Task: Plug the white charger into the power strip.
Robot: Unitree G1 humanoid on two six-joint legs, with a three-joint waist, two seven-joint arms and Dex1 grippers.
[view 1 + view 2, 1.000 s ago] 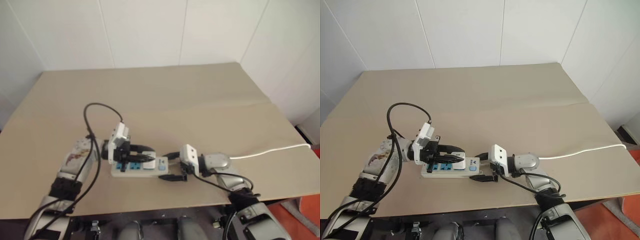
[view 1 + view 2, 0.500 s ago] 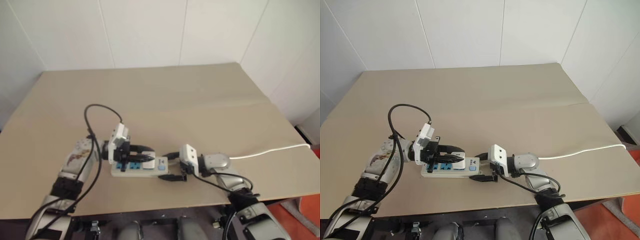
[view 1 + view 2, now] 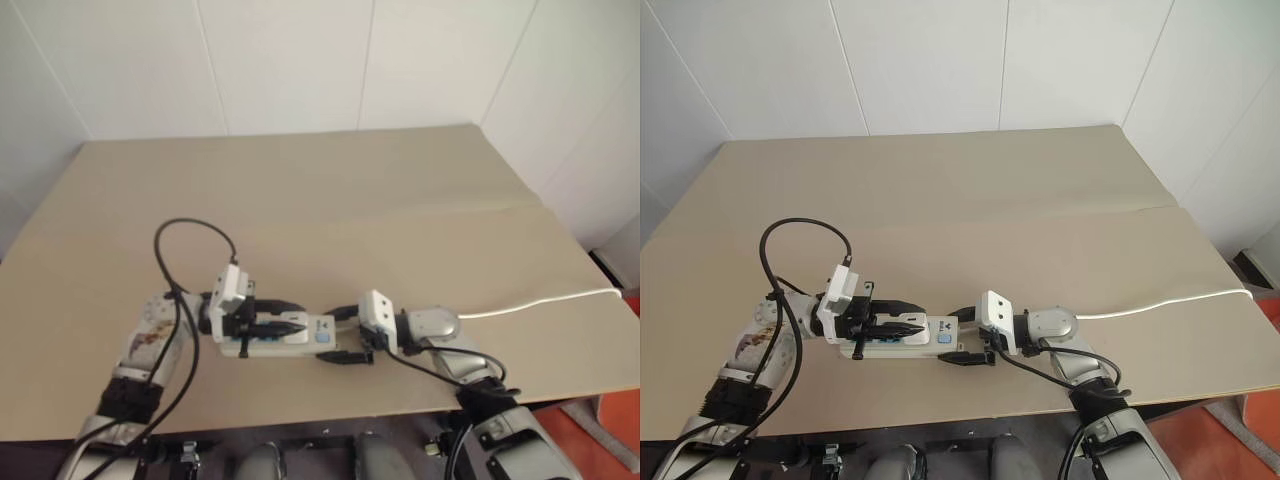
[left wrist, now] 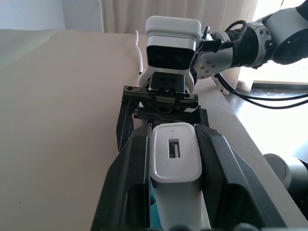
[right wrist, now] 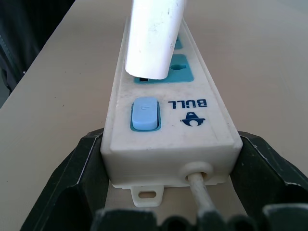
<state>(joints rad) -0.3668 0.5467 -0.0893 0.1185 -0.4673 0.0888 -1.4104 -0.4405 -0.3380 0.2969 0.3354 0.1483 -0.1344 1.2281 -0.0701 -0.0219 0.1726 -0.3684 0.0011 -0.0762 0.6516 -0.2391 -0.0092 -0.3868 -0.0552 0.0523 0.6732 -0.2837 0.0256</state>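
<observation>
The small white rounded charger block (image 4: pixel 176 156) was clamped between the left hand (image 4: pixel 173 144) fingers, over the long white blue-socketed power strip (image 5: pixel 166 115), whose switch end was clamped by the right hand (image 5: pixel 168 192) on the tan counter (image 3: pixel 350 200).

Left arm: reaches in from the left, forearm low over the table, wrist bent so the gripper points to the right.
Left gripper (image 4: pixel 174 159): both black fingers pressed on the white charger (image 4: pixel 176 161).
Right arm: comes from the right, gripper pointing left.
Right gripper (image 5: pixel 168 185): fingers clamp the end of the power strip (image 5: pixel 169 129).
</observation>
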